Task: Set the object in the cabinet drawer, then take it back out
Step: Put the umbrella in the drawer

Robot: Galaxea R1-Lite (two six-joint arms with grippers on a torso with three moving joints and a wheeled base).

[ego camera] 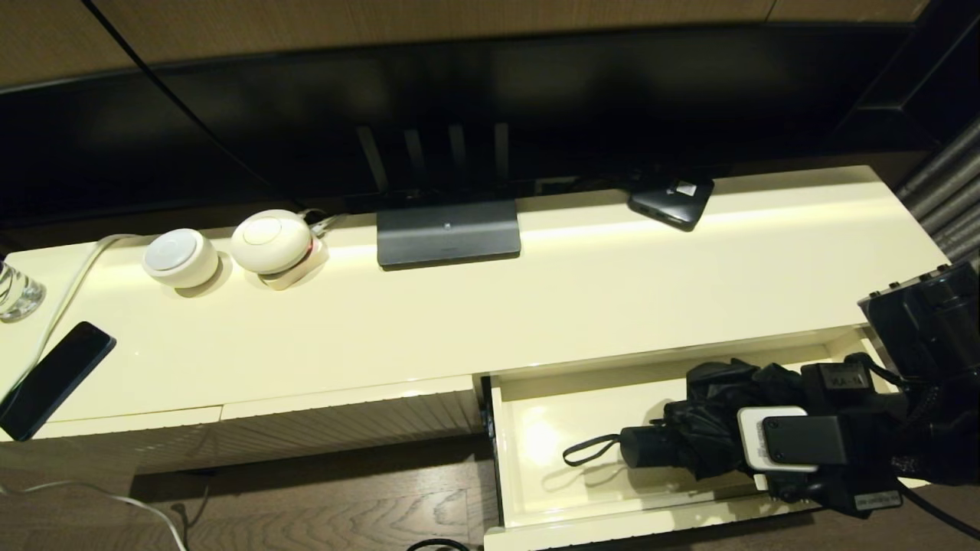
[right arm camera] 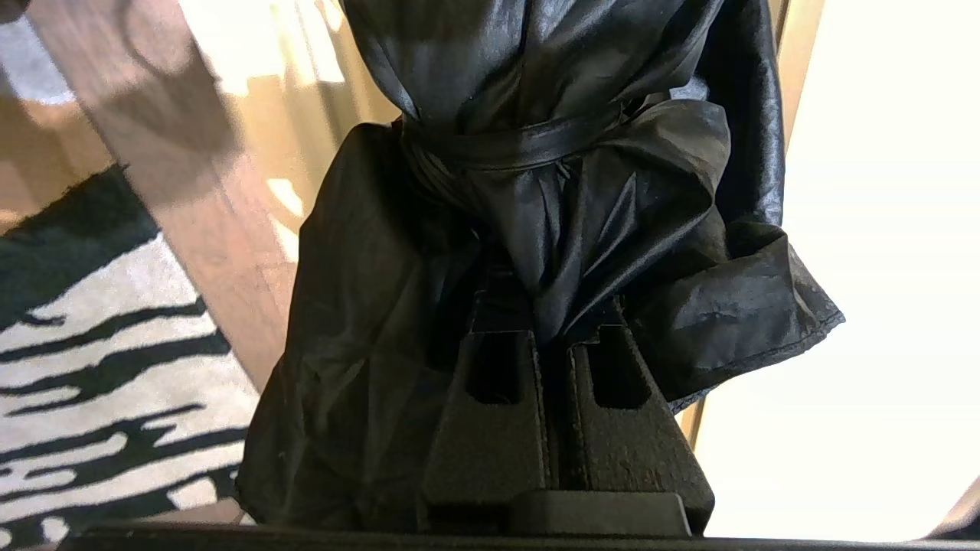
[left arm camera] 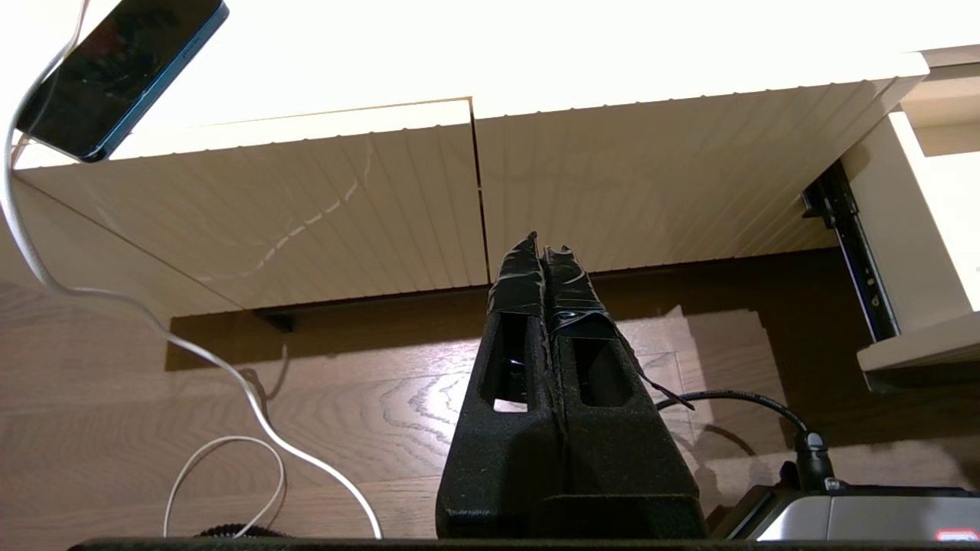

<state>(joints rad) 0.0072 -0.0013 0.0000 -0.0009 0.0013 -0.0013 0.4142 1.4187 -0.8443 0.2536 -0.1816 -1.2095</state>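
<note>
Right gripper (right arm camera: 547, 321) pinches umbrella (ego camera: 704, 428) fabric, seemingly just above open drawer (ego camera: 536, 451).

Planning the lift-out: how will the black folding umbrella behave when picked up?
The umbrella is probably floppy: loose fabric bulges round its tie. The glossy cloth may slip in the right gripper, which seems to pinch fabric only. The wrist strap would likely dangle.

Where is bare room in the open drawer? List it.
Free: the drawer floor between its left wall and the umbrella strap loop. Crowded: the right half, where the right hand, shut on the umbrella, fills it.
</note>
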